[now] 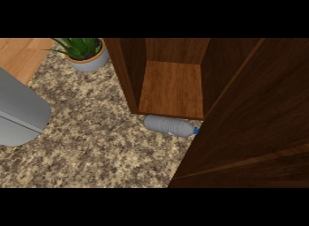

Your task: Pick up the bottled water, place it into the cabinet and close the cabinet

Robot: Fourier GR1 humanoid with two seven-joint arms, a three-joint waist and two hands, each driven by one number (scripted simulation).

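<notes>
Head view: bottled water [171, 126] lies on the counter [92, 145], seemingly touching the open cabinet's [173, 88] front edge; neither hand shows.

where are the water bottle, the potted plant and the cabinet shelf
water bottle [169, 125], head view, middle of its clear body
potted plant [85, 54], head view, pot rim
cabinet shelf [172, 88], head view, bare wooden board
</notes>
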